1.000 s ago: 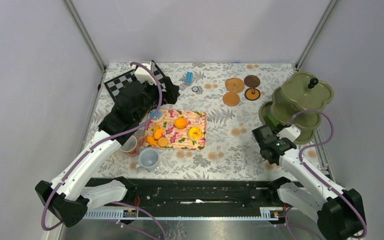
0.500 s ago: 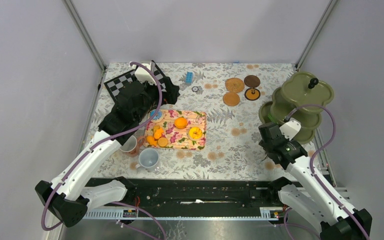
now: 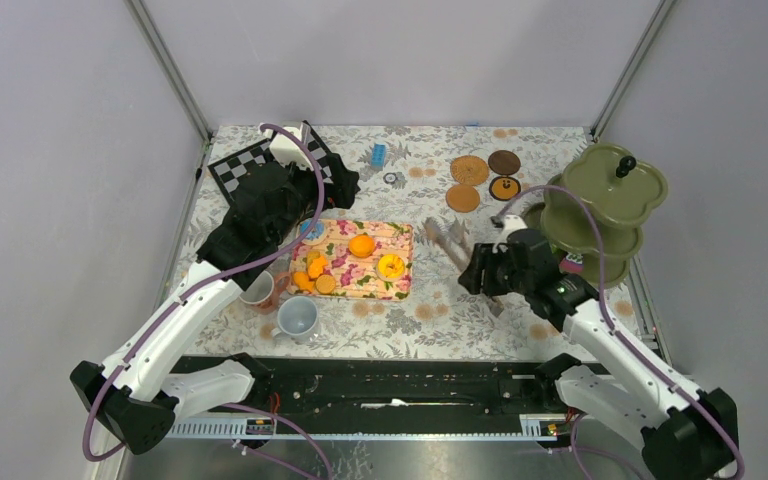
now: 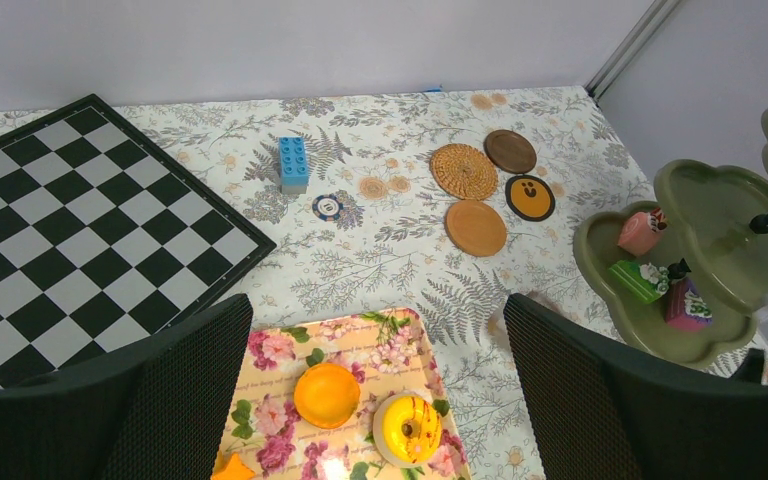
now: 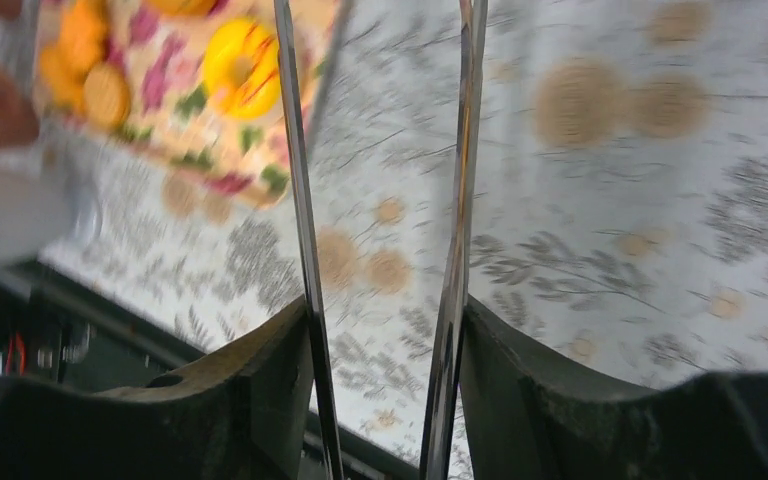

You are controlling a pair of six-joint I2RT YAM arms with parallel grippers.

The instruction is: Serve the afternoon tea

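as right jaws pinch tongs (image 5: 455, 230), left jaws gape.

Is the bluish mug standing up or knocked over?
Standing up. The grey-blue mug shows its round open mouth straight to the overhead camera, with its handle sticking out sideways.

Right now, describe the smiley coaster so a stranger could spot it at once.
Find the green tiered stand on the right side; four round coasters cluster to its left. The smiley coaster lies closest to the stand: black rim, yellow centre with a face, its neighbours plain or woven.
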